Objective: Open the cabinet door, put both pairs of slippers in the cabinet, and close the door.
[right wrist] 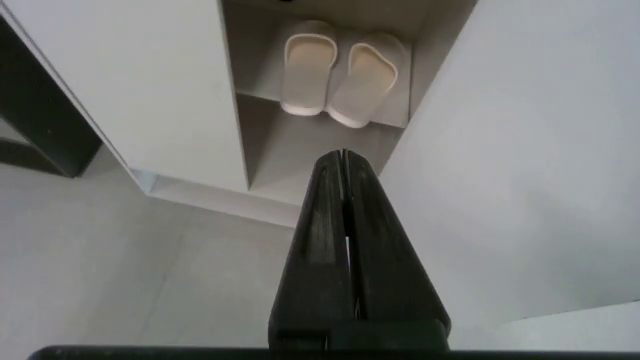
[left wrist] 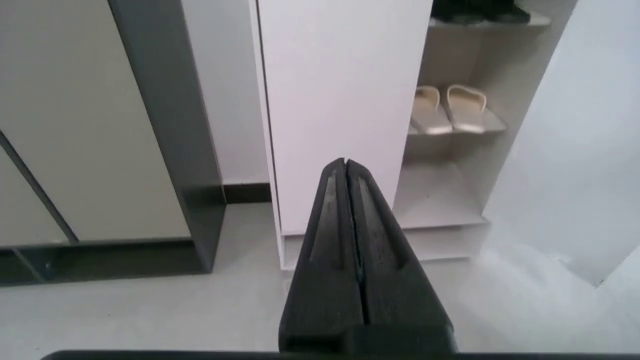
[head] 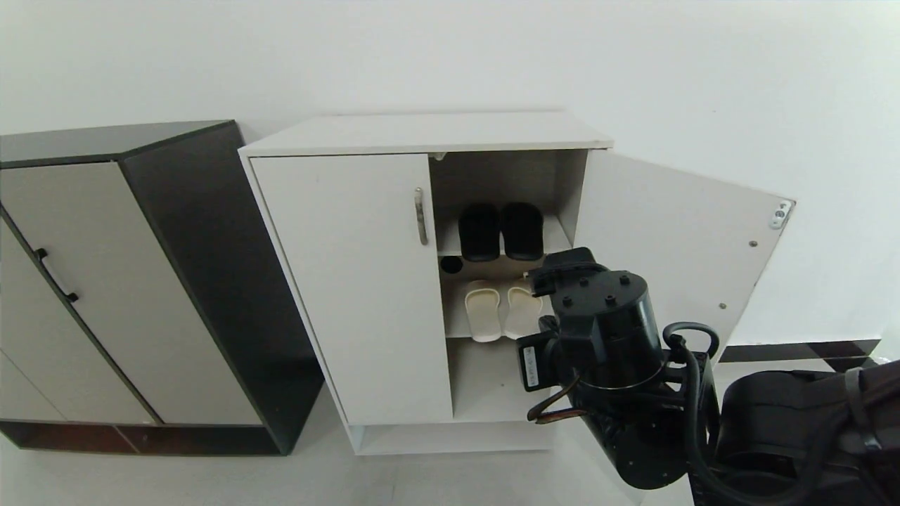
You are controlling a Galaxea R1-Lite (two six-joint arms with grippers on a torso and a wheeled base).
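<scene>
fingers (left wrist: 328, 230) of the left gripper (left wrist: 345, 168) are pressed together with nothing between them, and the right gripper (right wrist: 345, 158) is closed and empty too. both pairs of slippers lie inside the white cabinet (head: 422, 133), well apart from either gripper. the black slippers (head: 480, 232) sit side by side on the upper shelf and the white slippers (head: 483, 309) sit side by side on the middle shelf just below. the right gripper points toward the open right half, with the white pair beyond its tips. the left gripper faces the bottom of the closed left door (head: 351, 281), with the slippers farther off to its right. the right door (head: 675, 239) stands swung wide open. a dark cabinet (head: 190, 267) stands just left of the white one.
</scene>
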